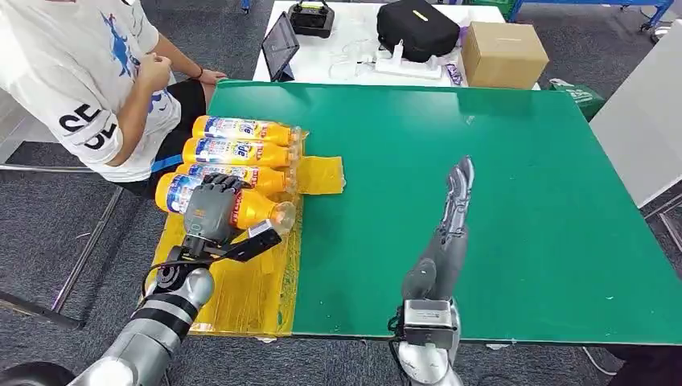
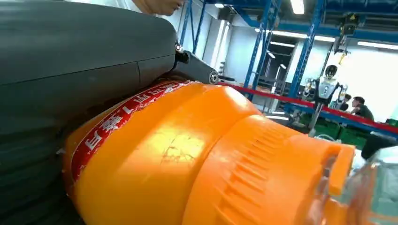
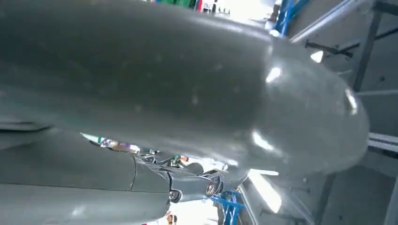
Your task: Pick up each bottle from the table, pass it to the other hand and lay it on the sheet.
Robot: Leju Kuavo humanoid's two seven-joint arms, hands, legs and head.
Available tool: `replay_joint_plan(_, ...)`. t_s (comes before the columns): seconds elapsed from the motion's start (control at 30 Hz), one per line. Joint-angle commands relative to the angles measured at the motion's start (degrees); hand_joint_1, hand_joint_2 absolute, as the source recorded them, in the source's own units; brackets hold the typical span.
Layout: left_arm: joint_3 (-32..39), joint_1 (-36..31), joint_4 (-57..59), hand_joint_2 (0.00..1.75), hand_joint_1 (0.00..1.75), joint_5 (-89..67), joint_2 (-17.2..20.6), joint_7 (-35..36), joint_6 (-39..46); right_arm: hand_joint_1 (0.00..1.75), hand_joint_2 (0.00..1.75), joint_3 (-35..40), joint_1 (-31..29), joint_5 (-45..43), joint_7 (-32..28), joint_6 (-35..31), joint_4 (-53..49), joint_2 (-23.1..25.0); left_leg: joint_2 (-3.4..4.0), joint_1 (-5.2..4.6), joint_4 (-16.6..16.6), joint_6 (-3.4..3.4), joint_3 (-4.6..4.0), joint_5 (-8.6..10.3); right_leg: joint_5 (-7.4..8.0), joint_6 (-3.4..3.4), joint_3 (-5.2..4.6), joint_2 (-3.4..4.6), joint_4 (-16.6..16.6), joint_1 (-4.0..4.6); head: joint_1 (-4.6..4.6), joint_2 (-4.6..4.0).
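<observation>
Now we see the left hand [image 1: 211, 211] gripping an orange bottle [image 1: 253, 207] over the yellow sheet [image 1: 257, 281], right hand [image 1: 450, 225] flat, fingers extended, holding nothing above the green table [image 1: 523, 201].

Four orange bottles [image 1: 241, 129] [image 1: 237, 151] [image 1: 241, 177] [image 1: 257, 207] (three lying flat, one held up in the left hand), one yellow sheet [image 1: 257, 281], one counter [image 1: 499, 201], one person [image 1: 88, 80], one box [image 1: 504, 54], one bag [image 1: 418, 28].
</observation>
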Motion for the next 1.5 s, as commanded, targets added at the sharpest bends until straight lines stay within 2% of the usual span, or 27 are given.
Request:
replay_joint_plan(0.03, -4.5, -5.2, 13.4, 1.75, 1.75, -3.0, 3.1, 2.6, -8.7, 0.00, 0.00, -4.3, 1.3, -1.6, -0.8, -1.2, -4.6, -2.1, -0.07, 0.01, 0.0, -0.02, 0.14, -0.02, -0.04, -0.05, 0.16, -0.09, 0.0, 0.01, 0.00, 0.00)
replay_joint_plan(0.4, -3.9, -4.6, 17.3, 1.75, 1.75, 1.2, 3.7, 0.7, -17.3, 0.00, 0.00, -4.4, -1.0, -3.0, 1.7, 5.8, 4.0, -1.2, 0.10, 0.03, -0.1, -0.03, 0.23, -0.04, 0.00, -0.06, 0.25, 0.06, -0.1, 0.04, 0.00, 0.00)
replay_joint_plan(0.43, -3.9, -4.8, 18.0, 1.75, 1.75, 1.4, 3.7, 0.7, -17.7, 0.00, 0.00, -4.4, -1.0, -3.0, 1.7, 6.1, 4.3, -1.2, 0.19, 0.08, -0.1, -0.08, 0.51, -0.13, -0.05, -0.16, 0.51, 0.09, -0.1, 0.11, 0.00, 0.00)
replay_joint_plan(0.57, -3.6, -4.9, 19.1, 1.75, 1.75, 2.3, 3.6, 0.3, -18.4, 0.00, 0.00, -4.4, -1.3, -2.7, 2.0, 6.8, 5.5, -1.1, 0.10, 0.03, -0.1, -0.04, 0.33, -0.02, 0.02, -0.08, 0.35, 0.06, -0.1, 0.04, 0.00, 0.00)
replay_joint_plan(0.6, -3.6, -4.9, 19.0, 1.75, 1.26, 2.3, 3.6, 0.4, -18.3, 0.00, 0.00, -4.5, -1.4, -2.8, 2.1, 7.0, 5.7, -1.0, 0.16, 0.05, -0.1, -0.07, 0.47, -0.04, 0.02, -0.12, 0.47, 0.10, -0.1, 0.07, 0.00, 0.00)
replay_joint_plan(0.63, -3.0, -4.8, 19.1, 1.75, 0.02, 3.8, 3.3, -0.1, -19.9, 0.00, 0.00, -4.5, -1.5, -2.5, 2.2, 7.3, 6.0, -1.0, 0.12, 0.04, -0.1, -0.05, 0.42, -0.03, 0.03, -0.10, 0.44, 0.09, -0.1, 0.05, 0.00, 0.00)
replay_joint_plan(0.67, -3.0, -4.7, 18.9, 1.75, 0.00, 4.0, 3.3, -0.2, -20.2, 0.00, 0.00, -4.5, -1.6, -2.5, 2.4, 7.6, 6.3, -0.9, 0.17, 0.04, -0.1, -0.06, 0.47, -0.03, 0.05, -0.12, 0.47, 0.12, -0.1, 0.06, 0.00, 0.00)
replay_joint_plan(0.7, -3.2, -4.7, 19.1, 0.00, 0.00, 4.6, 3.1, -0.3, -22.1, 0.00, 0.00, -4.6, -1.7, -2.3, 2.6, 7.9, 6.9, -0.9, 0.14, 0.05, -0.1, -0.05, 0.45, -0.02, 0.04, -0.10, 0.46, 0.11, -0.1, 0.06, 0.00, 0.00)
replay_joint_plan(1.0, -3.7, -3.6, 18.8, 0.00, 0.00, 7.3, 3.2, -1.8, -25.9, 0.00, 0.00, -4.8, -2.5, -2.3, 3.1, 9.3, 9.4, -0.7, 0.03, 0.04, -0.1, -0.10, 0.57, 0.02, 0.03, -0.09, 0.59, 0.02, -0.1, 0.05, 0.00, 0.00)
replay_joint_plan(1.27, -1.7, -1.0, 15.9, 0.00, 0.00, 19.1, 4.2, -10.4, -35.6, 0.00, 0.00, -4.9, -4.0, -2.9, 2.7, 10.2, 13.0, -0.6, 0.13, 0.02, -0.2, -0.12, 0.78, 0.04, 0.08, -0.13, 0.80, 0.12, -0.1, 0.03, 0.00, 0.00)
replay_joint_plan(1.33, 0.8, 0.0, 14.5, 0.00, 0.00, 24.7, 3.9, -13.3, -39.6, 0.00, 0.00, -4.8, -4.3, -3.0, 2.6, 10.3, 13.7, -0.6, -0.02, 0.02, -0.1, -0.10, 0.79, 0.05, 0.07, -0.12, 0.85, 0.02, -0.1, 0.02, 0.00, 0.00)
replay_joint_plan(1.43, 7.0, 4.1, 5.8, 0.00, 0.00, 36.6, 1.5, -17.2, -40.6, 0.00, 0.00, -4.5, -4.4, -3.2, 2.5, 10.4, 15.2, -0.3, 0.05, 0.00, -0.2, -0.09, 0.85, 0.06, 0.09, -0.12, 0.88, 0.10, -0.1, 0.01, 0.00, 0.00)
replay_joint_plan(1.5, 13.5, 7.3, -4.7, 0.00, 0.00, 47.1, -3.1, -16.1, -38.7, 0.00, 0.00, -4.3, -3.8, -3.0, 2.5, 10.6, 15.3, 0.1, -0.15, 0.00, -0.1, -0.07, 0.81, 0.06, 0.02, -0.08, 0.88, -0.09, 0.0, 0.00, 0.00, 0.00)
